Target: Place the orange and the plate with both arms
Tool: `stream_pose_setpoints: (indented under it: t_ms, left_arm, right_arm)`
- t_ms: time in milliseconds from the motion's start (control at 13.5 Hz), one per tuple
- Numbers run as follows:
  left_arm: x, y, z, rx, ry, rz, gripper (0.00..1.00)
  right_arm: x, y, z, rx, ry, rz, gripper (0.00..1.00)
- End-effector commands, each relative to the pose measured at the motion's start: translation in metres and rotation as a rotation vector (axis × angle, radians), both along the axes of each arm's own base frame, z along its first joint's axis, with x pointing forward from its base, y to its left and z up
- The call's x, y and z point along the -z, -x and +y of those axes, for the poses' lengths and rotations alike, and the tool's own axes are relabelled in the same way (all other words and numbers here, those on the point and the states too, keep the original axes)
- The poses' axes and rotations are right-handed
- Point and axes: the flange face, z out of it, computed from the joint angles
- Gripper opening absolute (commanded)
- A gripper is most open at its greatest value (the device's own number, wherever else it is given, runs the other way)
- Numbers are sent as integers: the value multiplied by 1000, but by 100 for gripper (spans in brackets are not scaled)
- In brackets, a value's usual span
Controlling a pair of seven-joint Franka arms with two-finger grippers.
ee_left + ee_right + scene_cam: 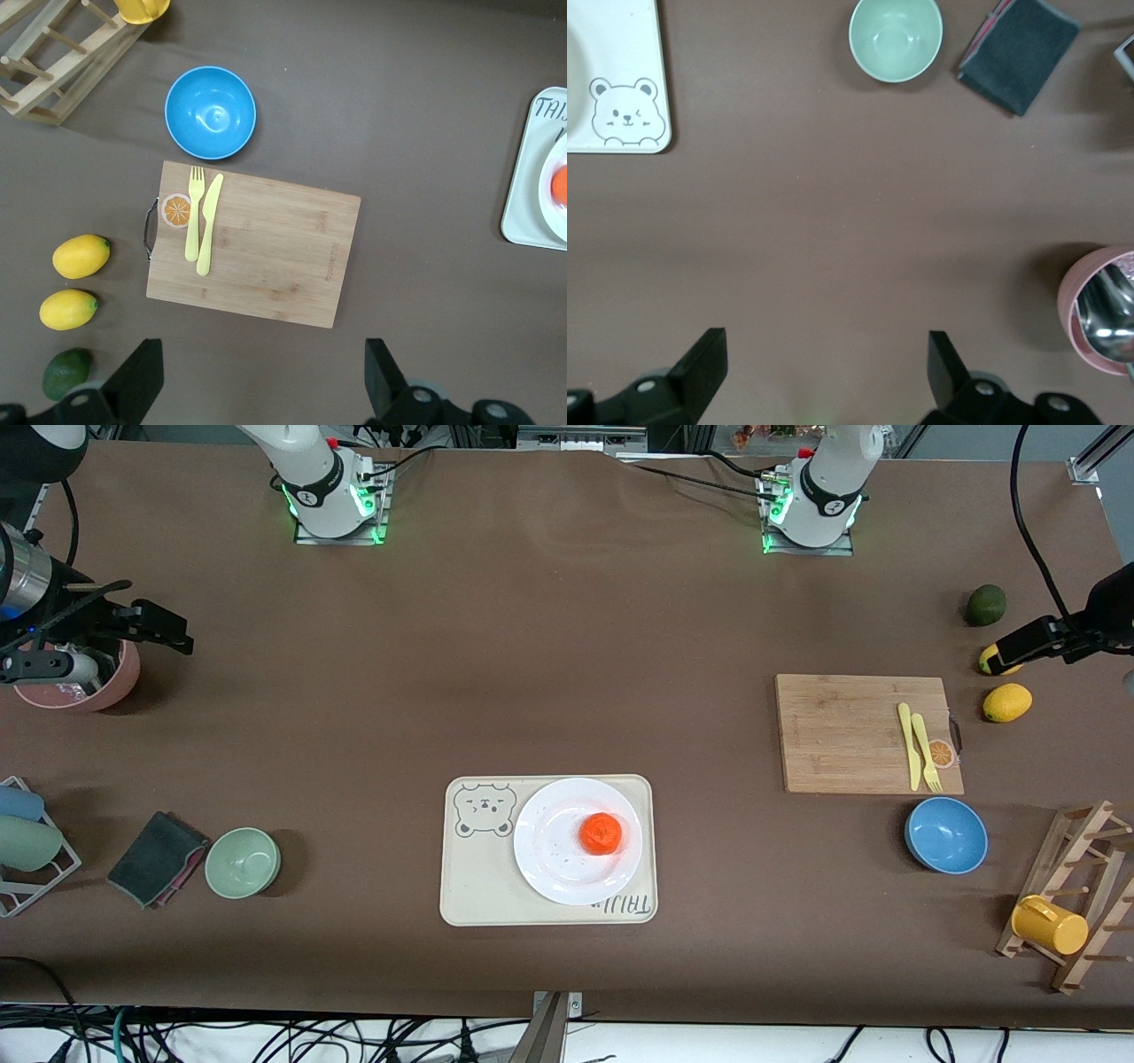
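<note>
Even, fairly bright overhead light falls on the brown worktop [567,646], and the bowls cast soft, short shadows. The white plate [554,864] shows mild glare. All views look sharp, without noticeable edge distortion.

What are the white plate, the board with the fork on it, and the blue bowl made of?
The plate looks like glazed ceramic or melamine: plain white, glossy, with soft highlights. The board looks like bamboo or light wood: pale strips with grain and a dark handle at one end. The blue bowl seems to be glossy ceramic or plastic: even colour with a bright highlight inside.
</note>
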Motion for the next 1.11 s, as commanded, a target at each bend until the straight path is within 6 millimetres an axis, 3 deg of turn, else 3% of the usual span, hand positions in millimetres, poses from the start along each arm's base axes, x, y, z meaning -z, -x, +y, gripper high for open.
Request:
stream_pose_setpoints:
  t_ms: [0,148,297,520,1039]
  left_arm:
    - [-9,1,-10,17,-22,-14,100]
    - [-8,-1,-24,42,-30,-16,100]
    - [-11,-5,-15,32,-48,-52,100]
    - [-1,-5,-17,34,-47,-29,100]
    - [-1,-4,-7,-3,-43,-29,100]
  right_arm:
    - [-5,3,-1,5,21,-51,100]
    - [-4,3,-1,8,20,-43,100]
    - [-4,2,-2,12,14,-49,100]
    - [-2,0,-2,12,13,-48,100]
    - [0,-4,-3,3,-2,-48,100]
